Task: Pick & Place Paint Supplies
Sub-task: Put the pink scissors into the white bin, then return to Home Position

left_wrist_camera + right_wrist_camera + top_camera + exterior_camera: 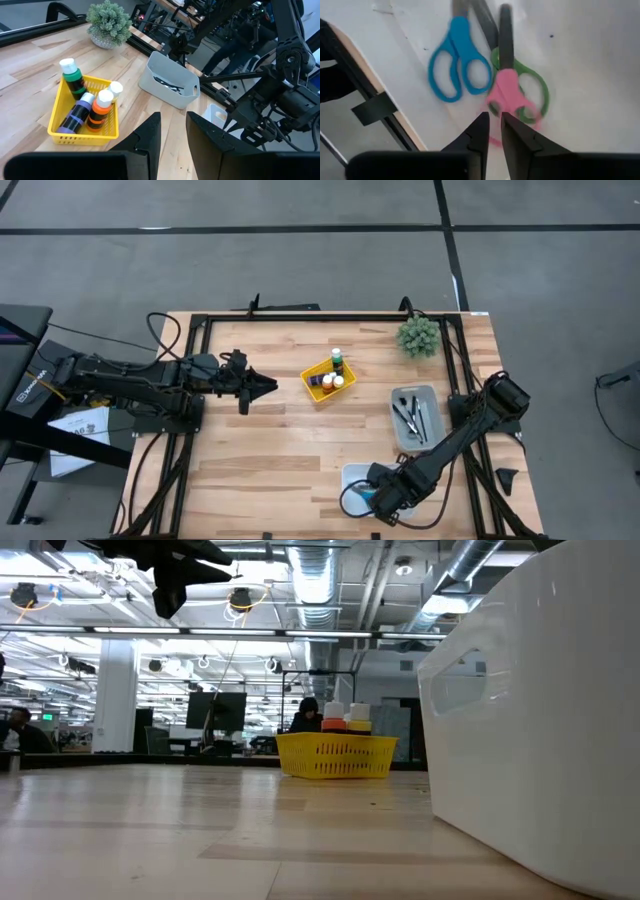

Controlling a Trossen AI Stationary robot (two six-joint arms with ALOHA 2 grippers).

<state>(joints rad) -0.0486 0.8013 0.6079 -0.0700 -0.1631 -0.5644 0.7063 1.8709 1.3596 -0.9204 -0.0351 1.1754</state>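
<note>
In the yellow basket (pixel 327 380) near the middle of the table, the paint bottles are standing and leaning together: the green one (pixel 73 80) upright at the far corner, the purple (pixel 75 115) and orange (pixel 100 109) ones tilted against each other, a white-capped one (pixel 115 90) behind them. I judge they are gathered there as their sorted spot. The dark-handled brushes (pixel 412 416) are lying in the grey bin (pixel 415 395), just to the basket's right, toward my right arm.

My left gripper (pixel 268 387) is hovering just left of the basket, its fingers a little apart and holding nothing; it is waiting.

My right gripper (pixel 492 131) is working well away from the basket, down in the white tub (pixel 352 476) at the table's near edge. Its fingertips are nearly together with only a slim gap, gripping nothing I can see. Directly under it are lying blue scissors (pixel 456 65), green scissors (pixel 536 88) and pink scissors (pixel 509 95), overlapping. I reckon that tangle is making any clean pick here awkward.

The spiky plant (pixel 419 335) is sitting beyond the grey bin, out of the way.
</note>
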